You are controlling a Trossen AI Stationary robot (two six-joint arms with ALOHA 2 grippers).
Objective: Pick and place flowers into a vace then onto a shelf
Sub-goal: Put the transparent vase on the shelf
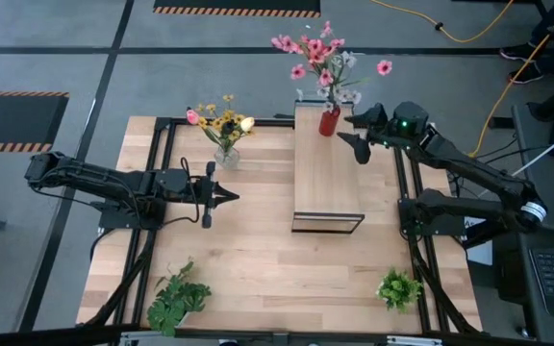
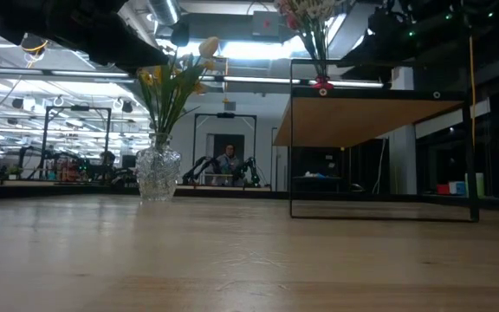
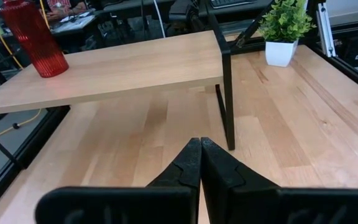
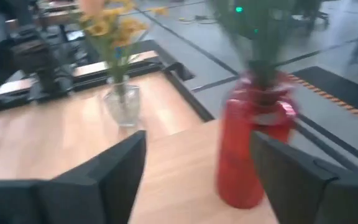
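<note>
High view showed the right end effector hanging released, fingers spread, just right of the red vase that stood with pink flowers at the far end of the shelf. The clear glass vace stood on the tabletop left of the shelf, well apart from it, with yellow daisies and a pink tulip already in it. The left end effector waited clenched and empty, near the vace on its near side.

The step in hand looked like drawing the open right end effector back from the red vase on the shelf. To do it well, the fingers would need to back away without knocking the vase or its stems, since the tall bunch could tip it.
</note>
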